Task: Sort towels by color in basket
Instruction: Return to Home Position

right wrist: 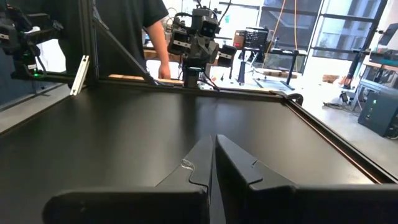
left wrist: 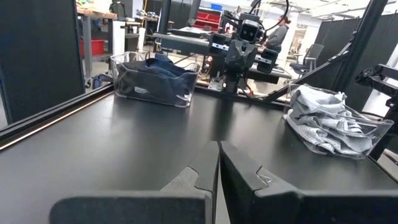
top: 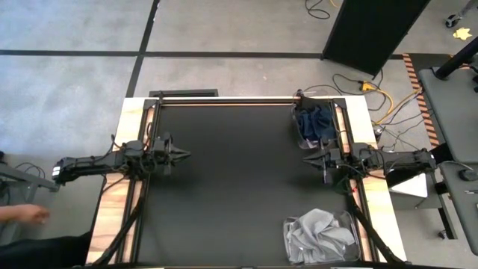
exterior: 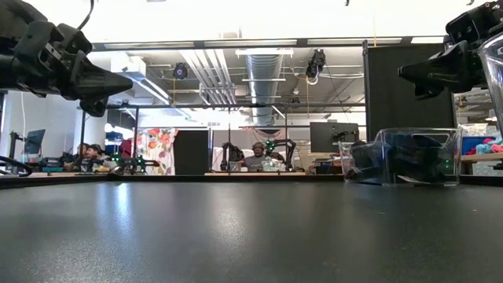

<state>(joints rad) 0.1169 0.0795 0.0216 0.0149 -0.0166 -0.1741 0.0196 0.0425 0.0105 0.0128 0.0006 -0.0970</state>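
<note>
Dark navy towels [top: 316, 123] fill a clear basket [top: 300, 133] at the table's far right; they also show in the left wrist view [left wrist: 155, 71] and the low view [exterior: 401, 155]. Light grey towels [top: 320, 235] lie crumpled in a second clear basket [top: 352, 221] at the near right, seen too in the left wrist view [left wrist: 326, 121]. My left gripper [top: 187, 155] hovers shut above the table's left side. My right gripper [top: 305, 159] hovers shut between the two baskets, touching nothing. Both point toward the table's middle.
The black mat [top: 231, 187] lies bare between the arms. A dark frame rail [top: 224, 99] runs along the far edge, with wooden table strips [top: 112, 202] at the sides. A person stands beyond the left edge [right wrist: 134, 31]; a hand [top: 26, 214] shows there.
</note>
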